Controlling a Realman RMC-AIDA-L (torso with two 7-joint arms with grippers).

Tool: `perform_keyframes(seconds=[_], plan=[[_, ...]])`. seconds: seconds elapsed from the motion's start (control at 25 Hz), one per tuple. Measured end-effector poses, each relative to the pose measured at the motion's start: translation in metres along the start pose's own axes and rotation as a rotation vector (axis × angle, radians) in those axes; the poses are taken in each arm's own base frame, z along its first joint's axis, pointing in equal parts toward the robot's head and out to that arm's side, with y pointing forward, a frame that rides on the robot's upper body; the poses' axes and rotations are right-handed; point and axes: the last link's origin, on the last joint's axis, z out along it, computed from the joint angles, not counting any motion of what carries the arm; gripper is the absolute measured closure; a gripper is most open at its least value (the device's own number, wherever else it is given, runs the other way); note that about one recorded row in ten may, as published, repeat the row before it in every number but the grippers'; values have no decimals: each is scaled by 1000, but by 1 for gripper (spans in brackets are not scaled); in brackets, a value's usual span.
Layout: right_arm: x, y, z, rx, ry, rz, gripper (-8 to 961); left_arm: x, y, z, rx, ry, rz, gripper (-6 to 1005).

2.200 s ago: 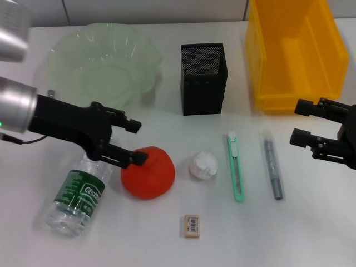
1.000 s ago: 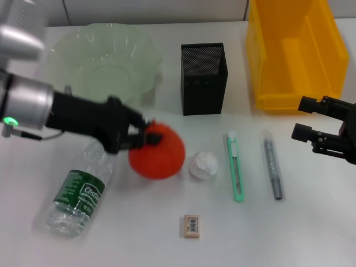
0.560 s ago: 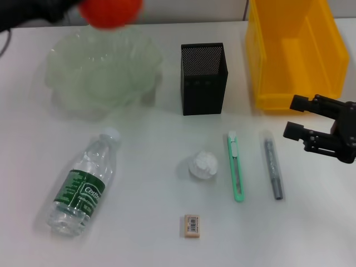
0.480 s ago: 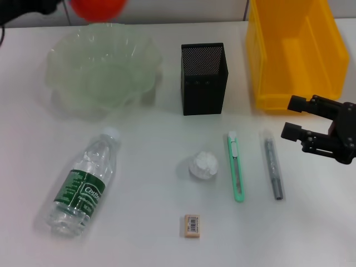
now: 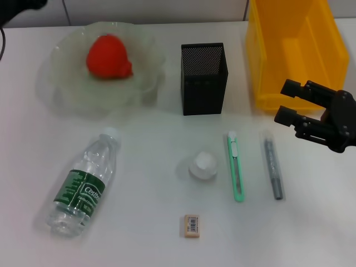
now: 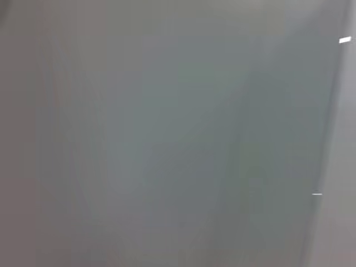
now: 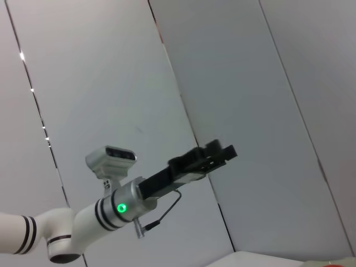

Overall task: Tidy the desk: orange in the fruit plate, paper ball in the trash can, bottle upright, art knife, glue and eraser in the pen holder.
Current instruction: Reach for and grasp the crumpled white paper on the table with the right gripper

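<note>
The orange [image 5: 108, 57] lies in the pale green fruit plate [image 5: 58, 97] at the back left. My left gripper is raised off the top left of the head view; the right wrist view shows it [image 7: 222, 151] high up and holding nothing. My right gripper [image 5: 285, 103] is open and empty, hovering in front of the yellow trash bin [image 5: 295, 50] and just beyond the grey glue stick [image 5: 272, 165]. The green art knife [image 5: 236, 166], paper ball [image 5: 203, 166] and eraser [image 5: 191, 226] lie on the desk. The bottle [image 5: 83, 183] lies on its side at the front left.
The black mesh pen holder [image 5: 204, 78] stands at the back middle, between the plate and the bin. The left wrist view shows only a blank grey surface.
The left arm lifted the orange from the desk, carried it over the plate and let it go; it now rests in the plate. The right gripper has moved a little left and toward the back.
</note>
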Motion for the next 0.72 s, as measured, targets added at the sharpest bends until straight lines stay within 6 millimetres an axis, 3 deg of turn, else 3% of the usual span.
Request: perform_keyframes(seconds=[0.12, 0.2, 0.24, 0.28, 0.4, 0.44, 0.48, 0.6, 0.64, 0.68, 0.72], plan=[[-10, 1, -4, -24, -10, -6, 189, 0, 25, -13, -186, -23, 9, 250], [-24, 1, -9, -54, -9, -8, 189, -3, 40, -24, -319, -84, 21, 220], [-43, 2, -12, -91, 21, -13, 189, -10, 50, -36, -434, -183, 32, 206], [-43, 2, -12, -91, 21, -13, 189, -10, 50, -36, -434, -183, 32, 191], [-77, 2, -11, -121, 129, 3, 189, -23, 58, -52, -525, -324, 36, 188], [-100, 3, 3, -130, 290, 30, 189, -31, 59, -62, -531, -386, 35, 195], [-100, 3, 3, -130, 290, 30, 189, -31, 59, -62, -531, -386, 35, 201], [-119, 7, 36, -124, 567, 22, 189, -39, 59, -74, -516, -448, 34, 208], [-121, 4, 57, -80, 744, 0, 189, -41, 59, -77, -509, -455, 32, 209], [-121, 4, 57, -80, 744, 0, 189, -41, 59, -77, -509, -455, 32, 210], [-120, 1, 72, -49, 842, -20, 189, -42, 59, -79, -500, -457, 30, 211]])
